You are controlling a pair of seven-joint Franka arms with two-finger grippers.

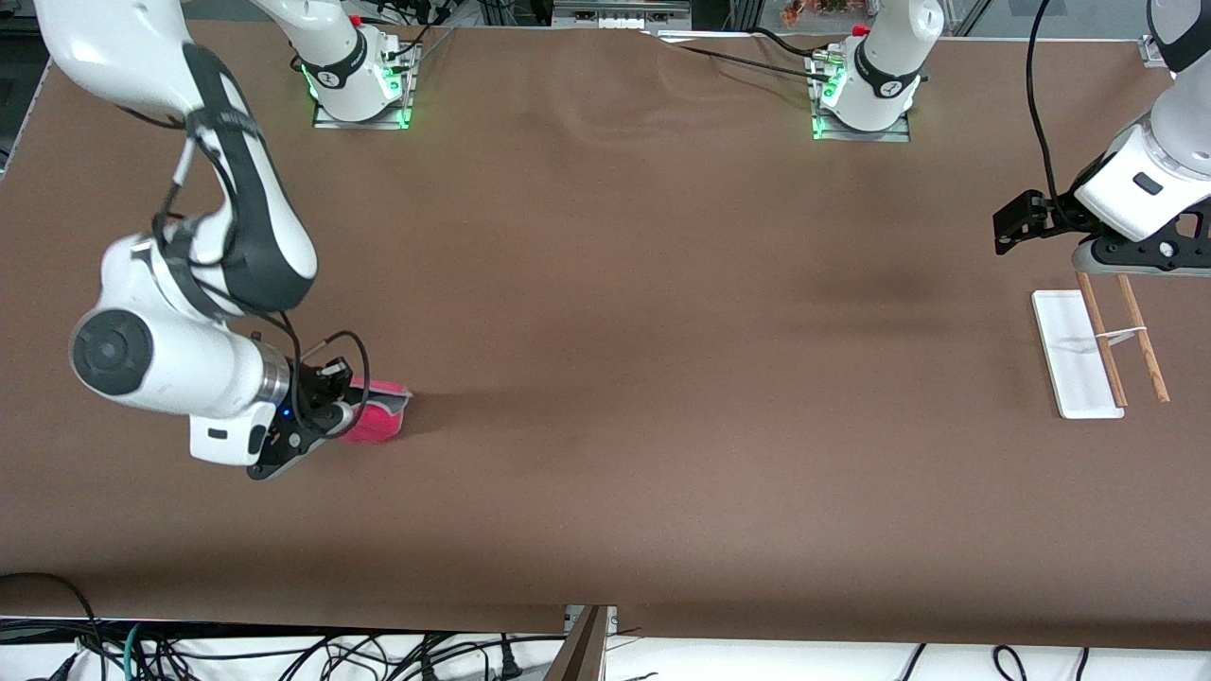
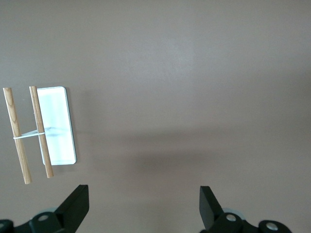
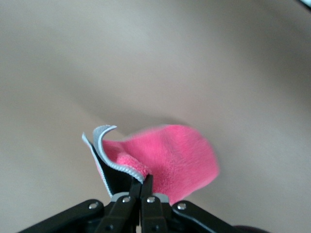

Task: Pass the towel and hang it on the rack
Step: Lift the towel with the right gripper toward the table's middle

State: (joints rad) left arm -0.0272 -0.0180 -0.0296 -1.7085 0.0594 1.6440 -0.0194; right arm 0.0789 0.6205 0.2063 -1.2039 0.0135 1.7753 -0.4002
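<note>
- Front view: we find the right gripper (image 1: 333, 413) pinching the towel (image 1: 377, 412) at the right arm's end of the brown table (image 1: 605, 378), ready to pass. The left gripper (image 1: 1020, 223) waits above the rack (image 1: 1102, 352) at the left arm's end.
- Left wrist view: fingers (image 2: 77, 206) spread wide, empty, presumably to receive; rack (image 2: 41, 131) standing on bare tabletop.
- Right wrist view: fingers (image 3: 130, 196) fully closed on the towel's (image 3: 170, 158) grey edge, cloth hanging.

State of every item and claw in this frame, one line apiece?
Pink-red soft cloth towel: pinched at its edge, draped from the right claw.
Wooden two-rod rack on white base plate: standing, bare, nothing hung on it.
Right claw: shut on the towel.
Left claw: open, holding nothing, waiting beside the rack.
</note>
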